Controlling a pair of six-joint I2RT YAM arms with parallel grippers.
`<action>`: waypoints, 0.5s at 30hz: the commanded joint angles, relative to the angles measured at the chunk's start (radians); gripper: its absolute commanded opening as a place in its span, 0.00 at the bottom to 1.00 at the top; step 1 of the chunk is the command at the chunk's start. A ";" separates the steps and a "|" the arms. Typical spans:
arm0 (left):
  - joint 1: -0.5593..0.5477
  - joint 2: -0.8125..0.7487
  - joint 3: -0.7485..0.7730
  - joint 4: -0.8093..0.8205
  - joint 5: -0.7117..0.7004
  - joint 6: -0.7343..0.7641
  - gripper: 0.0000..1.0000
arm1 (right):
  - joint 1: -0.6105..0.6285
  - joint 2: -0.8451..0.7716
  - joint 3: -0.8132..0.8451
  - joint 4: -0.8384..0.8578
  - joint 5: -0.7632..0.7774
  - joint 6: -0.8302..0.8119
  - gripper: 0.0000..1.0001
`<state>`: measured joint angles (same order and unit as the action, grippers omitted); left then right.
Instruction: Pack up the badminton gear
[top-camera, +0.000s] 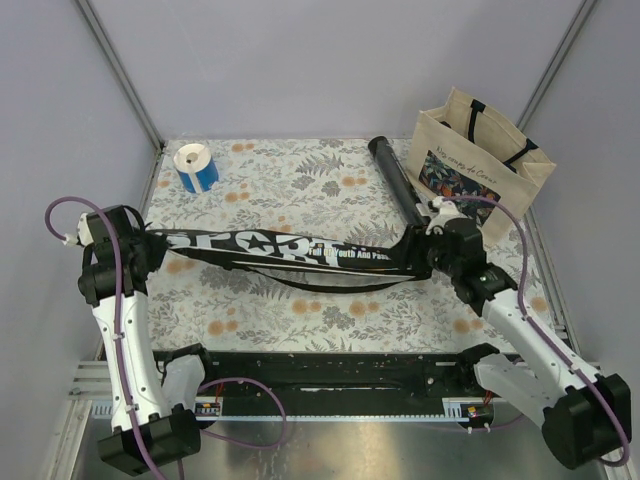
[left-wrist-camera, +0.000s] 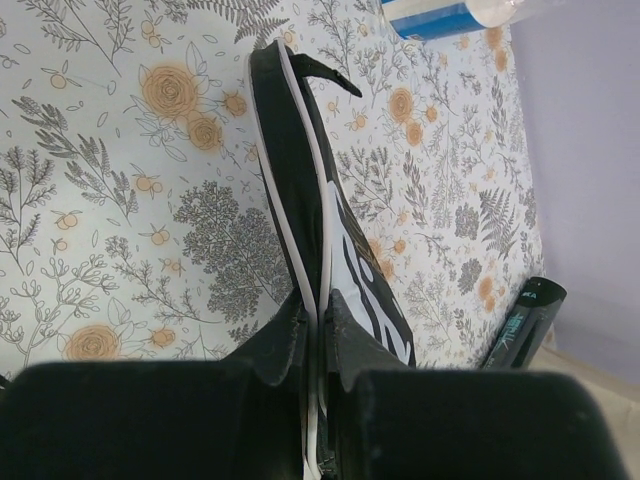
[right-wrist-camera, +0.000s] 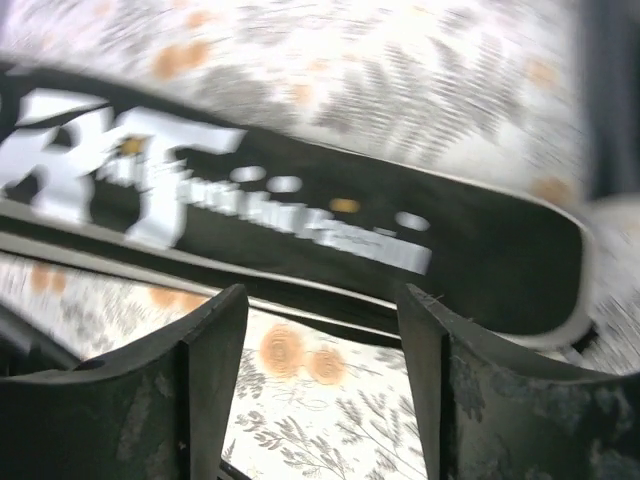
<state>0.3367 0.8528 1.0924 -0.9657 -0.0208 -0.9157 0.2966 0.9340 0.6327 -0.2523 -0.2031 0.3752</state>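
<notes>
Behind the case (top-camera: 270, 245), black tube (top-camera: 400, 185), tote bag (top-camera: 480, 165), tape roll (top-camera: 196, 168)

Case (top-camera: 290, 250) across table (top-camera: 300, 310); tube (top-camera: 397, 180), tote (top-camera: 480, 150) behind right

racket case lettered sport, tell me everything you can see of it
The black racket case looks like fabric, with white SPORT lettering, white edge piping and a thin strap drooping below. It stretches across the floral table. The left end effector pinches its wide end; the right end effector, open, sits by the narrow end.
</notes>
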 joint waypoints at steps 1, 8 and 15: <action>0.005 -0.024 0.020 0.091 0.079 -0.002 0.00 | 0.195 -0.018 0.007 0.241 -0.056 -0.189 0.74; 0.004 -0.035 0.037 0.039 0.035 -0.020 0.00 | 0.426 0.156 0.038 0.443 0.027 -0.465 0.83; 0.004 -0.018 0.061 0.018 0.024 -0.048 0.00 | 0.601 0.380 0.179 0.321 0.177 -0.648 0.85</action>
<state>0.3397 0.8406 1.0927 -0.9886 -0.0055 -0.9470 0.8055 1.2617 0.7166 0.0788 -0.1520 -0.1078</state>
